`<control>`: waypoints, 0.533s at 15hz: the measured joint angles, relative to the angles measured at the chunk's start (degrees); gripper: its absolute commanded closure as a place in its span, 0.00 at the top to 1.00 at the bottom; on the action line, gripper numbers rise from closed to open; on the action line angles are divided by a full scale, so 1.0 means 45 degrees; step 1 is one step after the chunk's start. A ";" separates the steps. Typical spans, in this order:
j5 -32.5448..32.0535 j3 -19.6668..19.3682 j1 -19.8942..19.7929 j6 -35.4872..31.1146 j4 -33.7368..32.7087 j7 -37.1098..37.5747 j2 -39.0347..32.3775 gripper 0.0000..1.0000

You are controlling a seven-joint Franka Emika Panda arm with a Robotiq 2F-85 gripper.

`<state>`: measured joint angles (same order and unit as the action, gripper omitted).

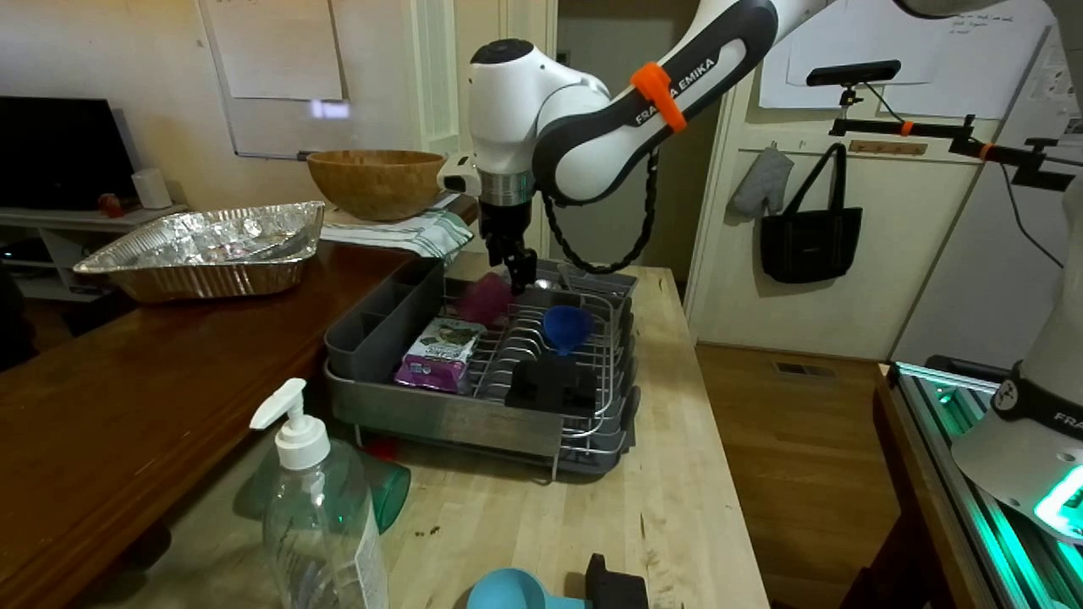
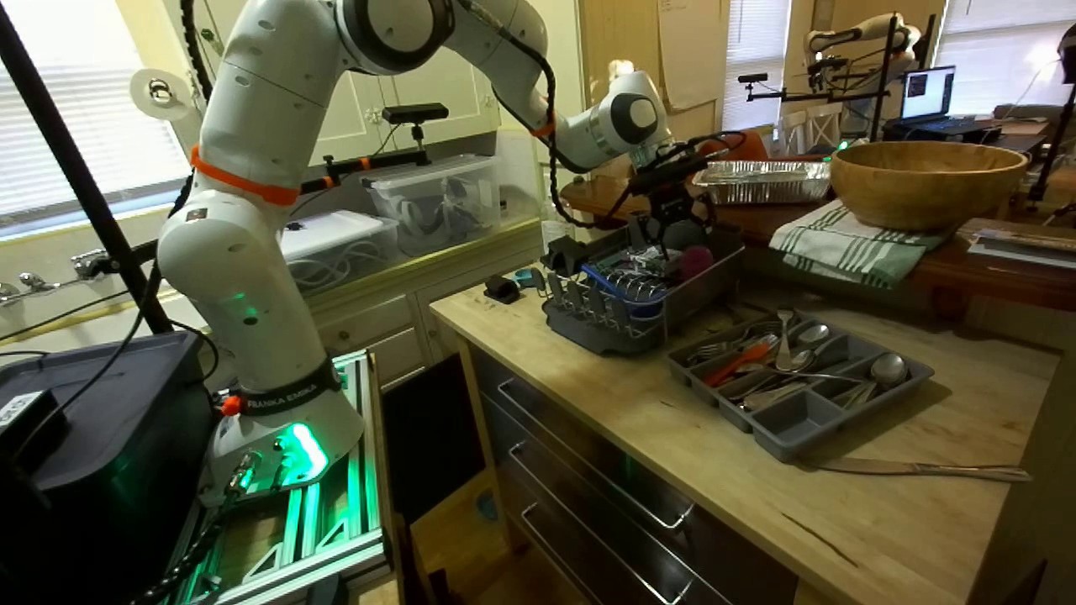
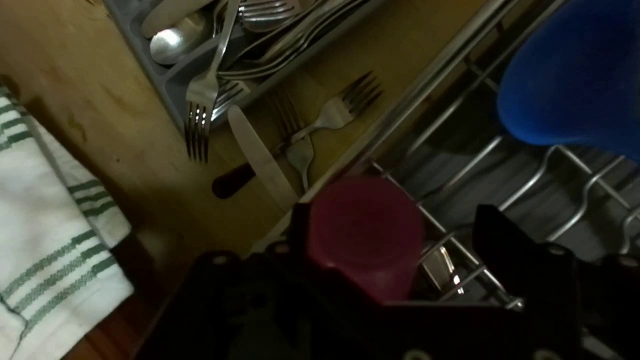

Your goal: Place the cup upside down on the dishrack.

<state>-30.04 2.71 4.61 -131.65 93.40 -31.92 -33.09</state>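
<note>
The magenta cup (image 3: pixel 367 225) shows its closed round base to the wrist camera, so it is bottom up but tilted at the edge of the dishrack (image 3: pixel 480 255). In the wrist view my gripper (image 3: pixel 391 218) has its fingers apart around the cup. The left finger lies against or very near the cup's side, while a clear gap separates the cup from the right finger (image 3: pixel 492 232). Both exterior views show the cup (image 1: pixel 485 299) inside the dishrack (image 1: pixel 448 423), right below the gripper (image 1: pixel 516 275). The cup's rim is hidden.
On the rack are a blue round thing (image 1: pixel 567 326), a purple snack packet (image 1: pixel 440 353) and a black block (image 1: pixel 552 385). A cutlery tray (image 2: pixel 794 428) lies beside it, with loose forks (image 3: pixel 335 112). A soap bottle (image 1: pixel 317 507), foil tray (image 1: pixel 211 275) and wooden bowl (image 1: pixel 372 182) stand around.
</note>
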 measured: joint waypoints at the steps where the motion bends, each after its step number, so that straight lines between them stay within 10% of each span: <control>1: -0.0031 -0.0016 0.0048 -0.0239 -0.0009 0.0060 -0.0046 1.00; 8: 0.0637 0.0002 -0.0022 -0.2150 -0.0099 0.1045 0.0134 1.00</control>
<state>-27.18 2.71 4.51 -141.33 92.95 -27.22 -32.49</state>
